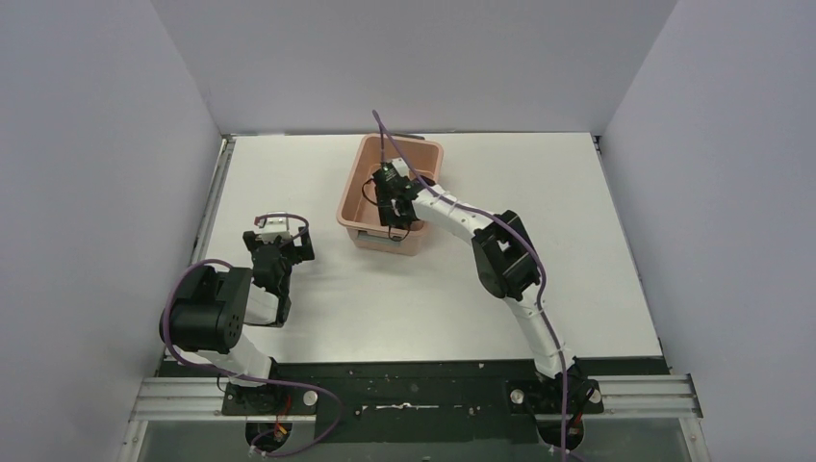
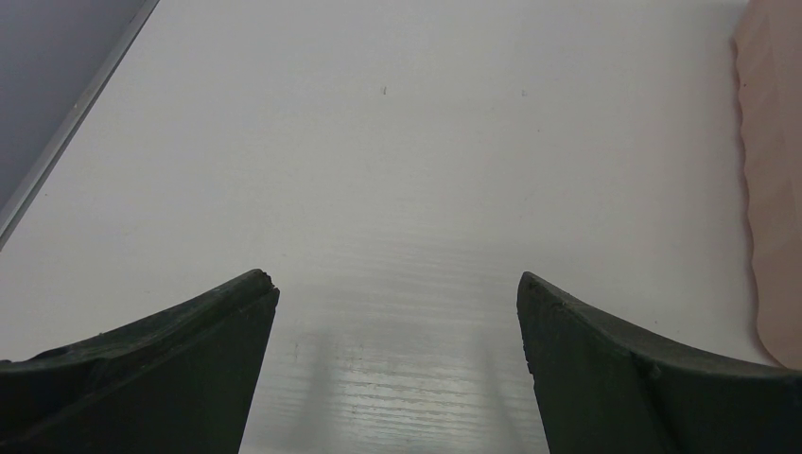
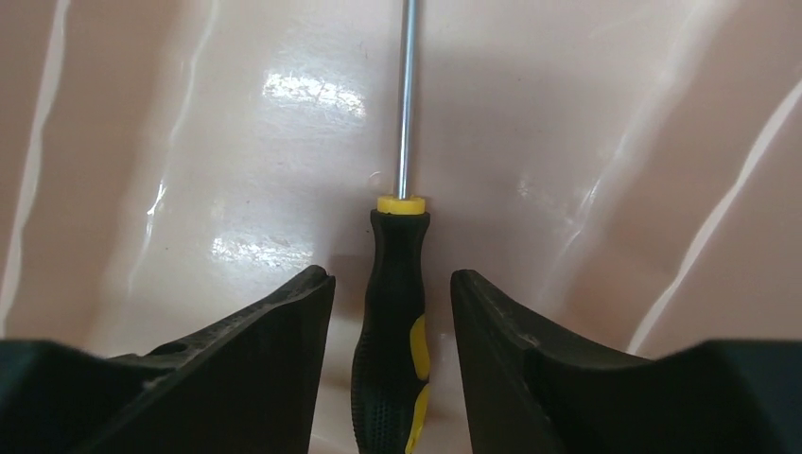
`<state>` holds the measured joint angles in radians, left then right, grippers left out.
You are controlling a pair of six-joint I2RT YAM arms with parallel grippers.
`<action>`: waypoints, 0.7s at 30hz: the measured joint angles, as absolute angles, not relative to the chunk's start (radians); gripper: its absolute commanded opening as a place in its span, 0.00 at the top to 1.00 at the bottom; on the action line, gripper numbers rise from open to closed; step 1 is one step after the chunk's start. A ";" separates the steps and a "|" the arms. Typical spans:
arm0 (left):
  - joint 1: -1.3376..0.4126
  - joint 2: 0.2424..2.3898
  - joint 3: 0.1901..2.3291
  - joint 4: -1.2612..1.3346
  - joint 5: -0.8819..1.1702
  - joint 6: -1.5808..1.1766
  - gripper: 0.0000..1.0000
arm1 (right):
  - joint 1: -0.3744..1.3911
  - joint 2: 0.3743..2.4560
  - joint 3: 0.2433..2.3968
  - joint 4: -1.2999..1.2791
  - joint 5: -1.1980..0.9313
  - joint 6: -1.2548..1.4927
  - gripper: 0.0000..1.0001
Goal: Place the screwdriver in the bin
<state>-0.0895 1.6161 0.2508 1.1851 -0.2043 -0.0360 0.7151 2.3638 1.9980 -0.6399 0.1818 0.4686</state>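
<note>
The salmon-pink bin [image 1: 358, 166] stands at the back middle of the table. My right gripper [image 1: 390, 197] reaches down inside it. In the right wrist view the screwdriver [image 3: 397, 265] lies on the bin's floor [image 3: 236, 142], its thin metal shaft pointing away. Its black-and-yellow handle lies between the fingers of my right gripper [image 3: 391, 279]. The jaws are open, with a gap on each side of the handle. My left gripper [image 1: 274, 226] is open and empty over the bare table left of the bin, and it also shows in the left wrist view [image 2: 395, 279].
The bin's outer wall [image 2: 771, 170] shows at the right edge of the left wrist view. Grey walls enclose the table on three sides. A metal rail [image 1: 216, 192] runs along the table's left edge.
</note>
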 measured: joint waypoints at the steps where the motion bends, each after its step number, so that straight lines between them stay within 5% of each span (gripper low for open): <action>1: -0.089 1.616 0.251 1.185 -0.204 -0.036 0.03 | 0.715 2.364 2.000 -0.641 0.185 0.469 0.49; 6: -0.089 1.616 0.251 1.185 -0.204 -0.036 0.03 | 0.715 2.342 2.032 -0.652 0.205 0.458 0.41; 7: -0.089 1.616 0.251 1.185 -0.204 -0.036 0.03 | 0.715 2.328 2.034 -0.654 0.208 0.456 0.30; 8: -0.089 1.616 0.251 1.185 -0.204 -0.036 0.03 | 0.715 2.303 2.036 -0.656 0.211 0.450 0.07; 9: -0.089 1.616 0.251 1.185 -0.204 -0.036 0.03 | 0.715 2.280 2.037 -0.657 0.213 0.450 0.01; 21: -0.089 1.616 0.251 1.185 -0.204 -0.036 0.03 | 0.669 1.782 1.900 -0.550 0.209 0.370 0.00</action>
<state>-0.0895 1.6161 0.2512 1.1851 -0.2043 -0.0364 0.6693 1.7817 1.8999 -0.5495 0.2089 0.3698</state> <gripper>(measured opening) 0.974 0.999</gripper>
